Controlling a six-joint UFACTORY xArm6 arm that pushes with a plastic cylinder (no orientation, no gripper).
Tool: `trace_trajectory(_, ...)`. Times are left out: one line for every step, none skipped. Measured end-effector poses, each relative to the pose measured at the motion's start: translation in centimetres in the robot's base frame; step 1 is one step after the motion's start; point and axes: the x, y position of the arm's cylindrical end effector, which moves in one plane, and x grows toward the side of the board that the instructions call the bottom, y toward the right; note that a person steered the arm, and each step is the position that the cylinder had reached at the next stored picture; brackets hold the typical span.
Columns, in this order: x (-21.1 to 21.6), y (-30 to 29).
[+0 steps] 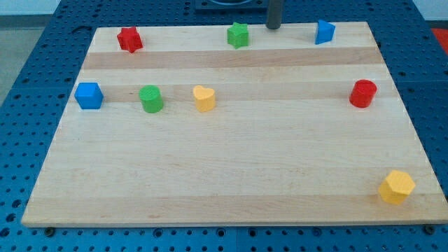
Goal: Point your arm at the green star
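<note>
The green star [238, 34] lies near the view's top edge of the wooden board [231, 168], a little right of centre. My tip [273, 27] is at the view's top, a short way to the right of the green star and apart from it. A blue block [324, 32] lies to the right of my tip.
A red star [129, 39] lies at the top left. A blue cube [89, 95], a green cylinder [150, 99] and a yellow heart [204, 98] form a row on the left. A red cylinder [362, 93] is at the right, a yellow hexagon [397, 187] at the bottom right.
</note>
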Motion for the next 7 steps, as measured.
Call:
trace_trajectory(0.0,-0.8)
trace_trajectory(0.0,-1.0)
trace_trajectory(0.6,-1.1)
trace_trajectory(0.8,-1.4)
trace_trajectory(0.7,-2.0)
trace_trajectory(0.6,-2.3)
trace_trajectory(0.6,-2.7)
